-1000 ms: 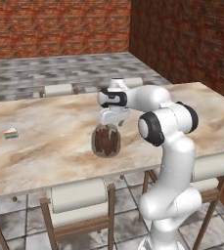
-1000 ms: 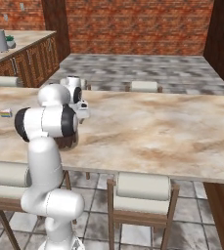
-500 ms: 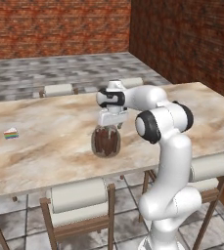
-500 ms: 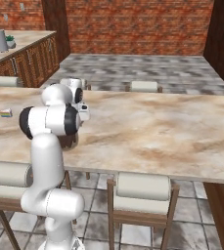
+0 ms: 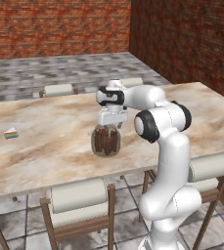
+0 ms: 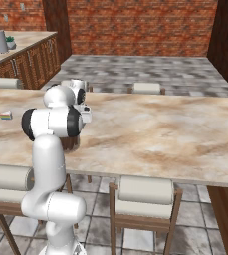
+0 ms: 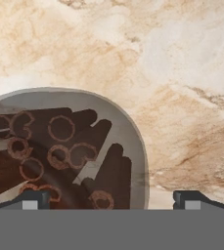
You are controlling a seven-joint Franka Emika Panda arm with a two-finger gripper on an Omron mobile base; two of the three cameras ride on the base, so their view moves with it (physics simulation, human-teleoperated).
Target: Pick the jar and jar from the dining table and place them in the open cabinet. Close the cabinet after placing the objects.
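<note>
Left base view, left to right: small white-and-coloured wedge (image 5: 11,133) lies alone near the far left of the dining table (image 5: 50,146), with bare marbled top all around it. Next, near the middle and close to the near edge, stands the jar (image 5: 106,141) — squat, rounded, clear glass, upright brown sticks inside. Gripper (image 5: 112,123) hangs directly above it, at the jar's mouth; fingers spread wide, clasping nothing that I can make out. White arm (image 5: 162,146) rises on the right, from the near side of the table. Table runs on bare to its right end, close to the brick wall. Cushioned chairs (image 5: 81,197) tucked under the near edge; more along the far side.

Hand view: jar (image 7: 59,151) sits low and left, seen from above, its rolled stick ends showing as rings. One finger tip (image 7: 33,199) stands over the jar, the other (image 7: 189,199) over bare stone to the right; jar off-centre between them.

Right base view: counter (image 6: 16,50) far left, then arm (image 6: 51,149), then open tabletop to the right.

No labels or writing readable anywhere.
</note>
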